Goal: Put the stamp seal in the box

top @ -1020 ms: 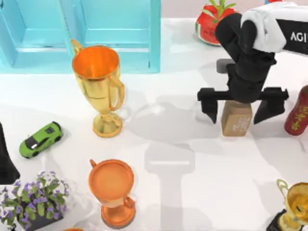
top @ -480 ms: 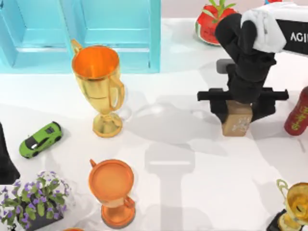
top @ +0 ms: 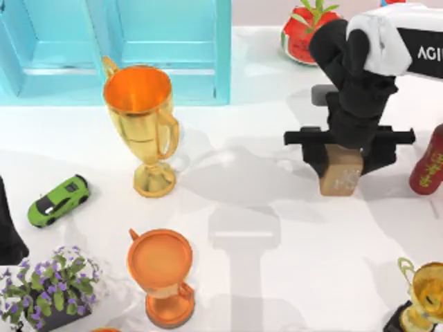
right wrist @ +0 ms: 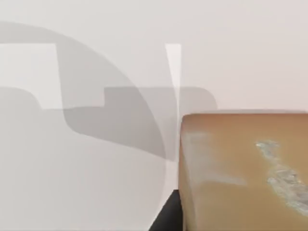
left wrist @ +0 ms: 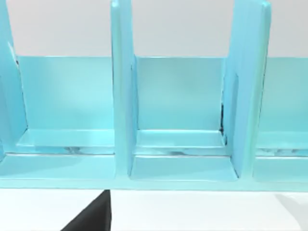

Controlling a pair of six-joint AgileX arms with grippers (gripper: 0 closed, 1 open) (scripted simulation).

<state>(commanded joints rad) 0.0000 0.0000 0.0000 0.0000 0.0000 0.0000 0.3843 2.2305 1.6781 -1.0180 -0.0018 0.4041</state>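
- Because the task is to carry the stamp seal to the box, we have our right gripper down over the block on the right side of the table, its two dark fingers pressed against the block's opposite sides, so we judge the pincer clamped on the stamp seal
- The block stands upright on the white table, or possibly just clear of it; from above we cannot tell whether its base touches the surface
- In the right wrist view the tan block sits close under the camera with faint white markings on its face, which fits a hold taken near its top
- We approach from straight above because the dark red cylinder stands just beside the block on its right, and a sideways sweep could knock it over
- The box lies at the table's far left, well apart from the block, with the gold trophy standing tall in front of it; we judge that the carry needs a lift high enough to pass over the trophy's rim
- The left wrist view looks straight into the box's blue compartments, all of them bare, so any one can receive the block
- Our left arm rests parked at the table's left edge, out of the route
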